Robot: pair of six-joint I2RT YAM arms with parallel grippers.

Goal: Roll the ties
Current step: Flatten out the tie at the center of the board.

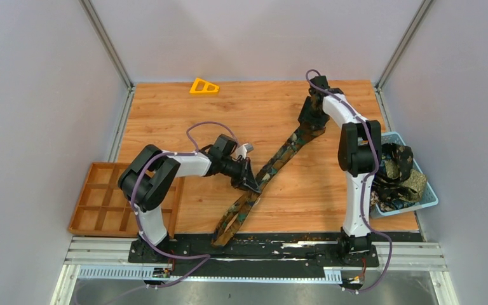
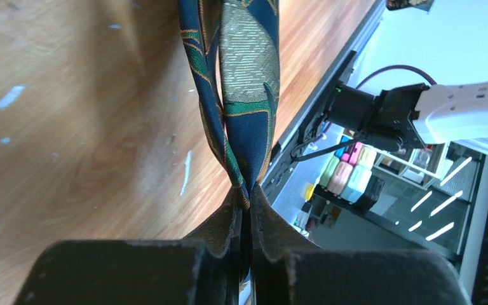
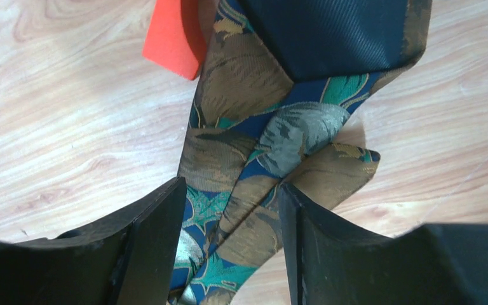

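Note:
A long dark tie (image 1: 273,166) with gold and teal pattern lies diagonally across the wooden table, from the near edge to the far right. My left gripper (image 1: 249,181) is shut on its middle. In the left wrist view the folded tie (image 2: 248,76) runs straight out from the closed jaws of this gripper (image 2: 246,194). My right gripper (image 1: 311,121) is at the tie's wide far end. In the right wrist view its jaws stand open, and the gripper (image 3: 232,241) straddles the folded wide end (image 3: 254,152), which lies on the wood.
A blue basket (image 1: 427,198) at the right edge holds several more ties (image 1: 397,168). An orange compartment tray (image 1: 101,200) sits at the left. A yellow triangular piece (image 1: 203,86) lies at the far edge. A red-orange tag (image 3: 175,35) shows beside the tie.

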